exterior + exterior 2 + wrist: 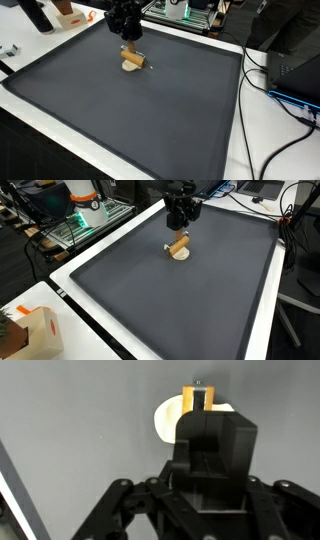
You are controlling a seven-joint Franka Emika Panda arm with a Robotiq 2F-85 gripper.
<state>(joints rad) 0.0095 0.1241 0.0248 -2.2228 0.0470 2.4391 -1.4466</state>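
A small tan wooden roller rests on a pale flat piece of dough in the far part of the dark mat (pixel 120 110). In both exterior views my gripper (pixel 130 46) comes straight down onto the roller's handle. The roller rests on the dough (pixel 177 255) under my gripper (pixel 180 230). In the wrist view my gripper (pixel 198 402) is shut on the handle of the roller, whose tan sides show at the black fingertips (pixel 188 400), with the dough (pixel 172 418) behind. A small light pin (pixel 144 67) lies beside the dough.
The mat lies on a white table (pixel 250 140). Cables (pixel 262 75) and a black box (pixel 295 70) are at one side. An orange and white object (pixel 70 15) and lit electronics (pixel 85 220) stand past the far edge. A cardboard box (pixel 35 332) sits at a near corner.
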